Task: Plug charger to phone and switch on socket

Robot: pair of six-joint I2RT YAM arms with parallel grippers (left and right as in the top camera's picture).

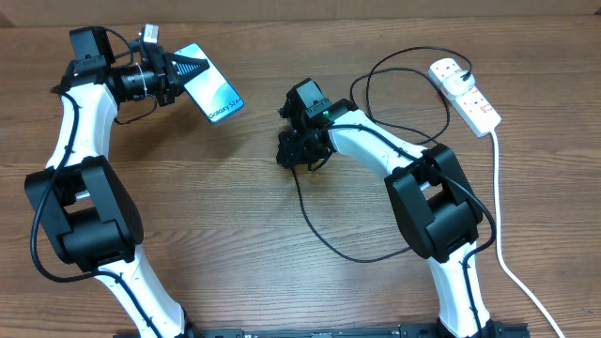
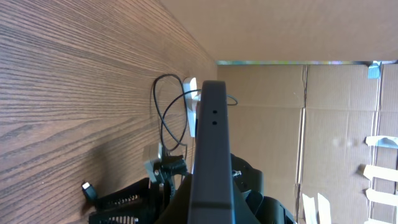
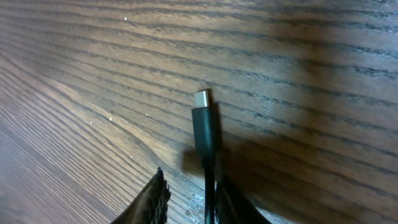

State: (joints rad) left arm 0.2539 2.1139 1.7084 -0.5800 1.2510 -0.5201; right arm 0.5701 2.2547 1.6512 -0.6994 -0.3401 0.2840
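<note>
The left gripper (image 1: 192,69) is clamped on one end of the phone (image 1: 214,95) near the table's (image 1: 235,235) far left corner, screen up and seemingly lifted off the wood; the right gripper (image 1: 300,150) sits mid-table toward the far edge, closing on the charger (image 1: 324,239) just behind its connector (image 3: 203,98), which juts out past the fingers; the socket (image 1: 466,93) lies by the far right corner, with the black cable running to its far end; the likeliest fault is a missed port, since the connector has free length ahead of the grip and could tilt or bend on contact; a push could also twist the phone, held at only one end; the slack loop near the right arm could snag and drag the socket; the stretch between connector and phone is bare wood; a thick white cord (image 1: 498,216) trails along the right edge; cardboard boxes (image 2: 336,124) stand beyond the table.
</note>
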